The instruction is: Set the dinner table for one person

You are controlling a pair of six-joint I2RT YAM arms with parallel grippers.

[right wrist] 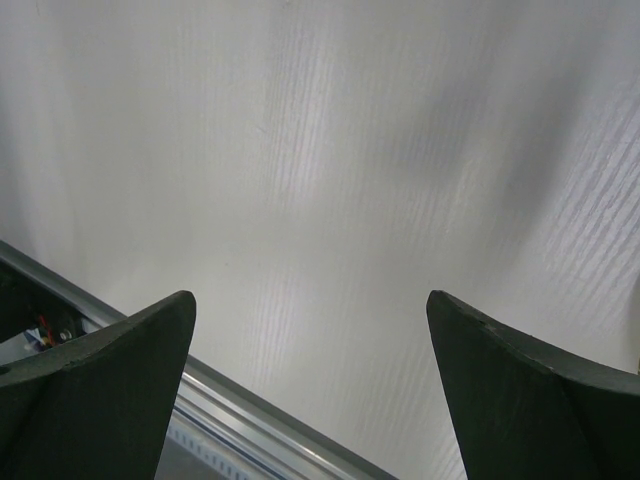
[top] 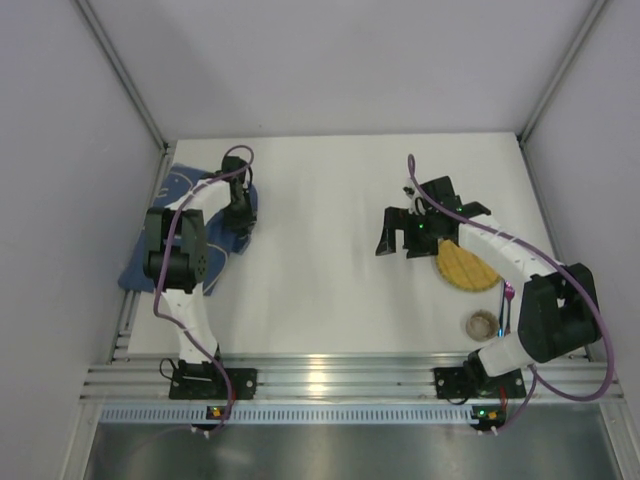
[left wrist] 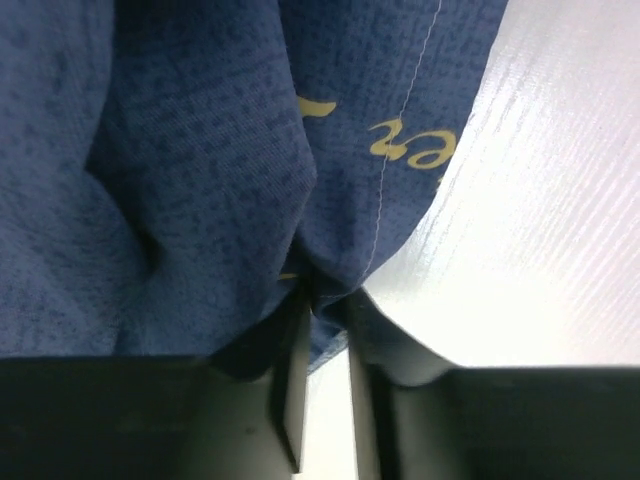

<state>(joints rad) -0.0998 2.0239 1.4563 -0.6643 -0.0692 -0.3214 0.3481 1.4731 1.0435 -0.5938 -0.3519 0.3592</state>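
Left fingers point(left wrist: 400, 350) almost shut, pinching a bunched fold of the blue cloth mat point(left wrist: 200, 150). Right gripper point(right wrist: 310, 300) wide open, empty, over bare dinner table point(top: 320, 200). Risk: my pinch is thin and near the edge, so the mat may slip out or drag crumpled when I pull. Table lies flat ahead of both bases; long axis looks left-right.

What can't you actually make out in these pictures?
Blue cloth: top view, the left arm covers much of it; left wrist view, folds cut off its yellow lettering.
Yellow disc: top view, right arm hides its upper edge.
Thin purple item: top view, too small to identify.
Small cup: top view, contents too small.
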